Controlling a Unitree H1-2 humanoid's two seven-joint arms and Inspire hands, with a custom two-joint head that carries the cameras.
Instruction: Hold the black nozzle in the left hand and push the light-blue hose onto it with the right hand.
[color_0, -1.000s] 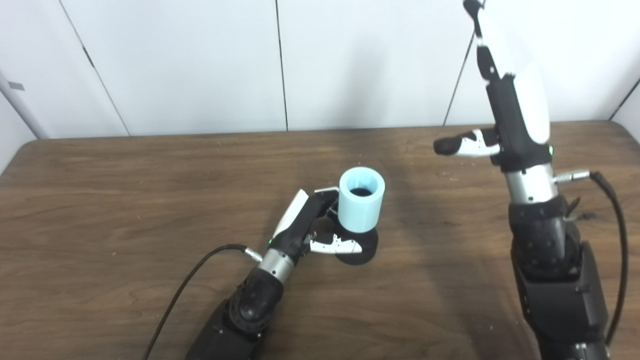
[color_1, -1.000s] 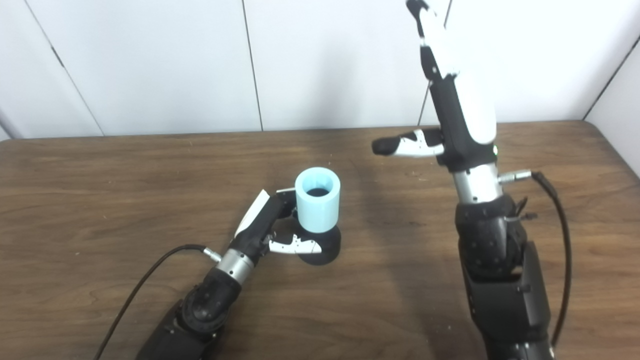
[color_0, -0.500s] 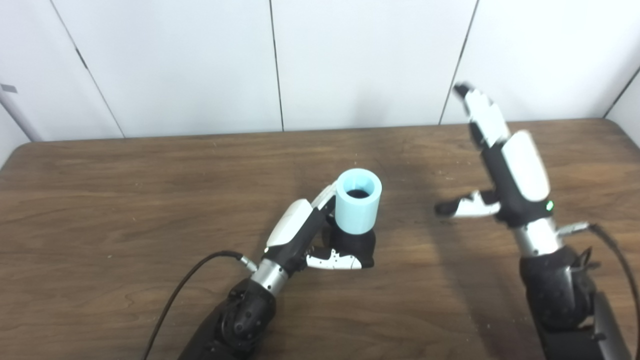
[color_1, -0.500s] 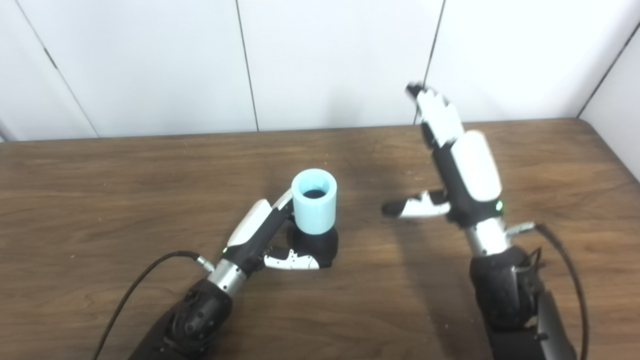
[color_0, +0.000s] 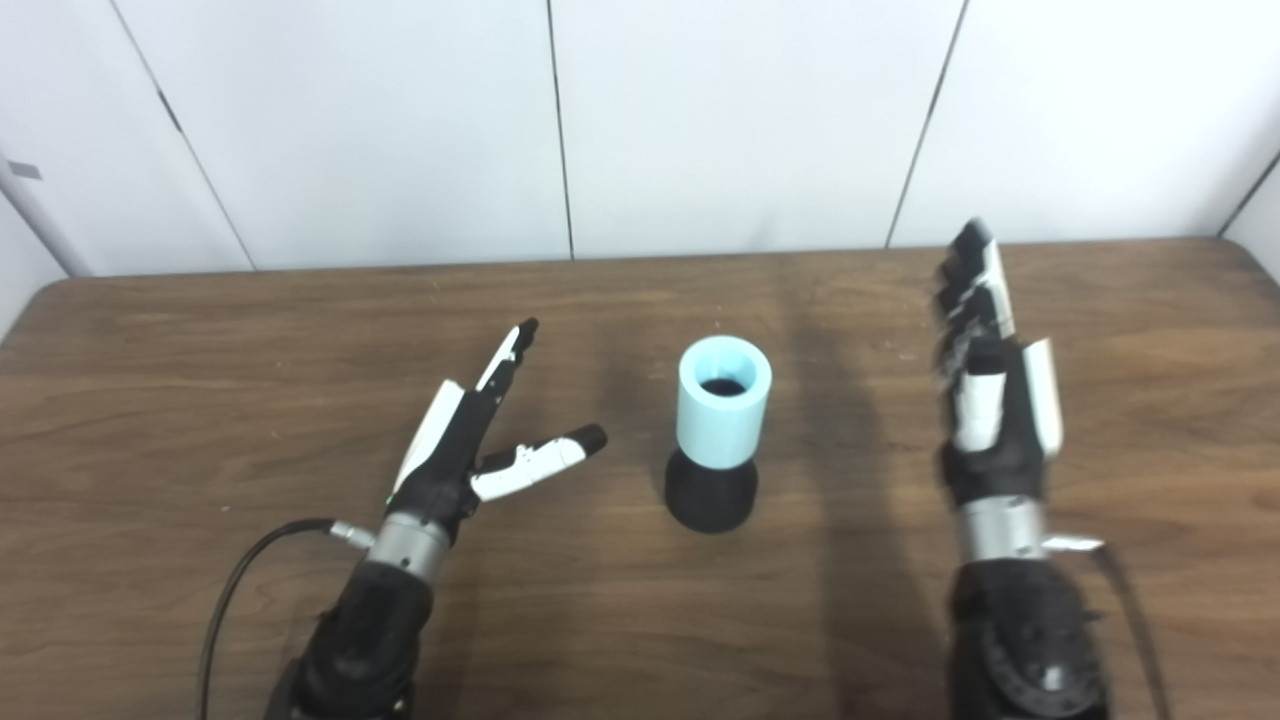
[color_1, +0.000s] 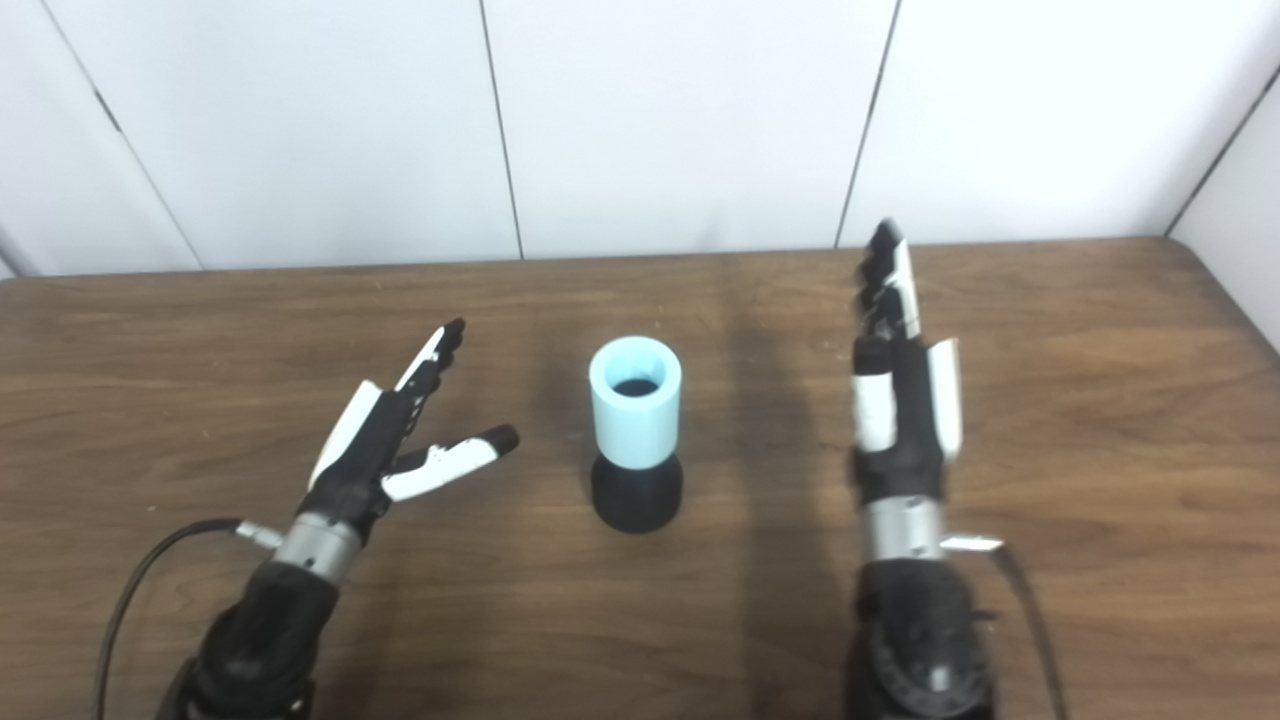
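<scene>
Both arms reach in over the wooden counter (color_0: 200, 330). The left robot hand (color_0: 455, 450) is stretched out flat, fingers (color_0: 505, 355) pointing away and a little to the right, the thumb (color_0: 540, 455) splayed out sideways toward the middle; it is spread wide and holds nothing. The right robot hand (color_0: 990, 400) stands on edge with its fingers straight and lined up pointing away from the robot, also holding nothing, its fingers extended rather than curled.

Between the two, nearer the left robot hand's thumb tip than the right robot hand, the light-blue hose (color_0: 723, 400) sits seated on top of the black nozzle (color_0: 710, 495). The pair stands upright on the counter, long axis vertical, the hose's open mouth facing up and the nozzle's wider base resting on the wood. Neither robot hand touches it; the left thumb tip stops short of the nozzle, and the right robot hand is well apart on the other side.

A second ago the left robot hand was clamped around the nozzle and hose, and the right robot hand was raised high in the air. Since then the left has let go and pulled back to the left, and the right has come down but is still well above the counter. The hose and nozzle remain joined.
</scene>
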